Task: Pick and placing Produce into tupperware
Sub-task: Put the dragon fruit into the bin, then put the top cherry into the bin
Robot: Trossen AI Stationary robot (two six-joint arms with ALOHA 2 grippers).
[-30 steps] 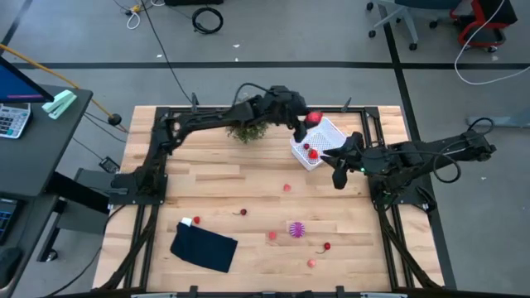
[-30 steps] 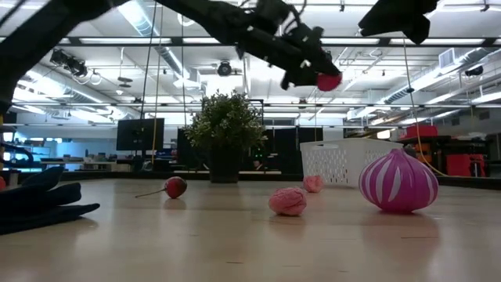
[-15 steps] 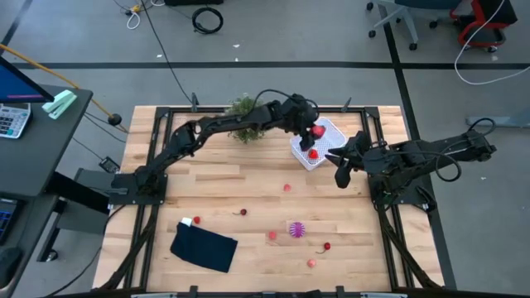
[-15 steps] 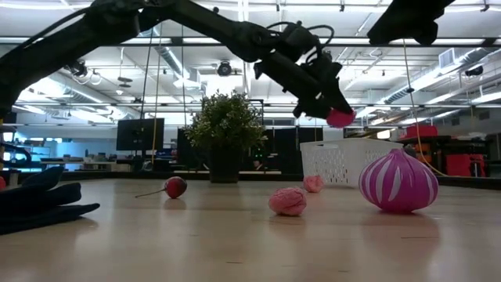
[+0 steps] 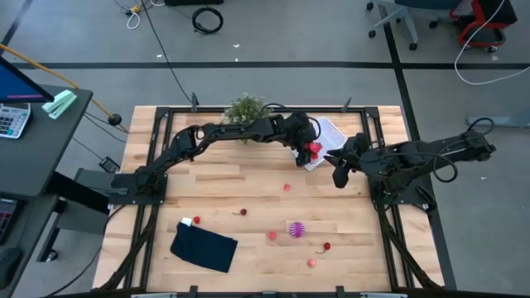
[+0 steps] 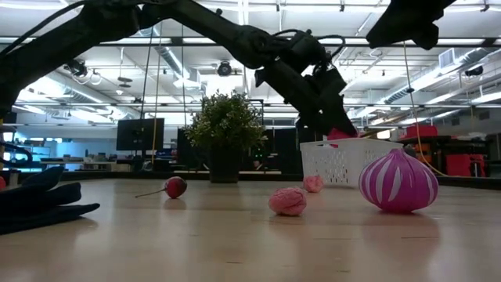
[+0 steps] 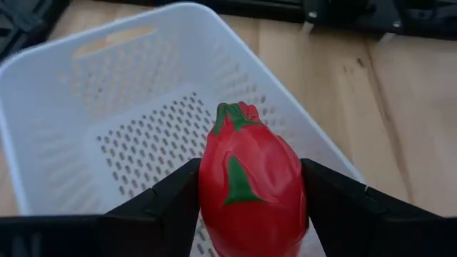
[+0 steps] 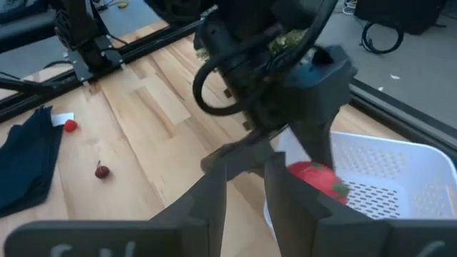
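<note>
My left gripper (image 7: 250, 203) is clamped on a red fruit (image 7: 251, 187) with green leaf markings, just above the white basket (image 7: 78, 86). My right gripper (image 5: 339, 178) waits beside the basket, fingers slightly apart, empty. No writing is readable anywhere.

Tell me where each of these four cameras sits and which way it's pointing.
High: overhead, straight down; both arms, left gripper holding red fruit over the white basket.
Low: table height, level toward the room; left arm above the basket.
Left wrist: past its own fingers gripping the fruit.
Right wrist: past its own gripper toward the left arm.
All four share the basket and fruit.
</note>
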